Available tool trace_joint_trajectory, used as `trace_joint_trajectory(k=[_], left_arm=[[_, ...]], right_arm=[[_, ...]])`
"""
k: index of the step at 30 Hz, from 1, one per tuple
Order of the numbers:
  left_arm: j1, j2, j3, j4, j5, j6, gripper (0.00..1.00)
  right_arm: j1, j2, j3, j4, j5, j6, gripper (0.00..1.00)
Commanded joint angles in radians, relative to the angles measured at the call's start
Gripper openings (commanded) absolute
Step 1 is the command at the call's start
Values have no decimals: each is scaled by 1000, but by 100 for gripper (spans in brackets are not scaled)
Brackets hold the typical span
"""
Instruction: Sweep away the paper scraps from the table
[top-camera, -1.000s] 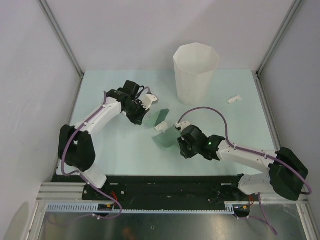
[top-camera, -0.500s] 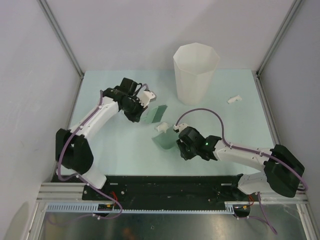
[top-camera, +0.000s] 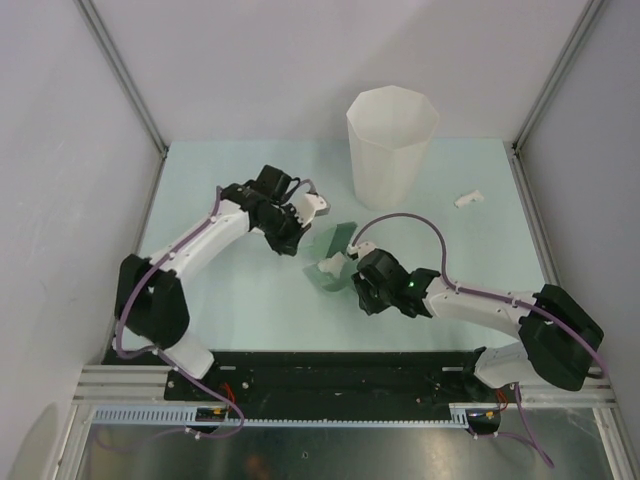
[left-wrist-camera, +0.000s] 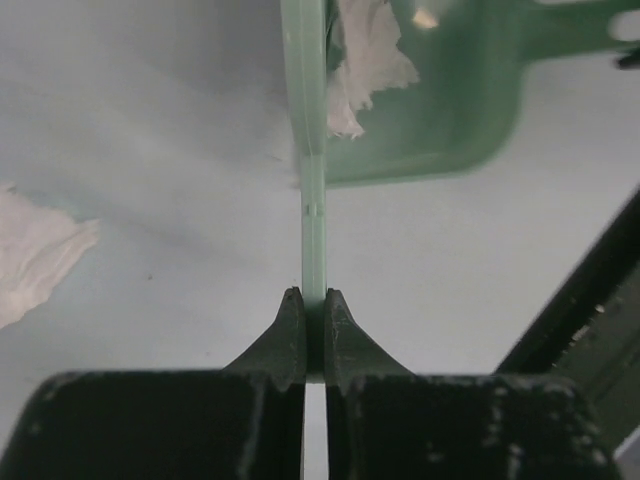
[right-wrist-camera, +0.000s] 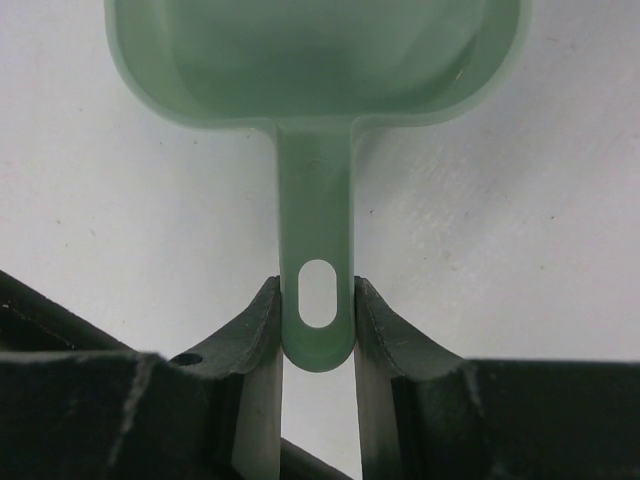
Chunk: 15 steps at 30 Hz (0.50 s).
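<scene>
A lab test cell (grey walls (top-camera: 60, 150), metal rails (top-camera: 121, 72)) enclosing the mint-green table (top-camera: 250, 300).

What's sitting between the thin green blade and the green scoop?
A crumpled white paper scrap, beside the blade at the scoop's mouth; the left wrist view shows it clearest.

The dustpan (right-wrist-camera: 315, 60) is showing smooth, translucent green plastic with a soft sheen. The thin scraper (left-wrist-camera: 313, 200), seen edge-on, is possibly paler plastic of the same kind. The paper scraps (left-wrist-camera: 365, 70) are looking soft and fibrous, with fuzzy torn edges. The table (left-wrist-camera: 150, 150) is looking matt and faintly speckled. On the right gripper (right-wrist-camera: 317, 290), the fingers (right-wrist-camera: 250, 335) are showing matt black, with the edges scuffed pale.
</scene>
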<state>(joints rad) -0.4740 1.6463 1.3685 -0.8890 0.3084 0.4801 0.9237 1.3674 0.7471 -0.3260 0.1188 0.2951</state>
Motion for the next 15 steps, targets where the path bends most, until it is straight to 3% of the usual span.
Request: trace_joint_trajectory(k=[1, 4, 8, 15], left_arm=[[-5, -137, -40, -33, 181, 64, 0], [-5, -177, -60, -51, 193, 71, 0], [0, -209, -20, -50, 108, 14, 0], [3, -243, 57, -10, -218, -51, 0]], right_arm=[[-17, 2, 31, 41, 21, -5, 0], [-19, -2, 29, 47, 19, -14, 0], [-16, -11, 29, 48, 15, -24, 0], [49, -65, -2, 125, 30, -103, 0]])
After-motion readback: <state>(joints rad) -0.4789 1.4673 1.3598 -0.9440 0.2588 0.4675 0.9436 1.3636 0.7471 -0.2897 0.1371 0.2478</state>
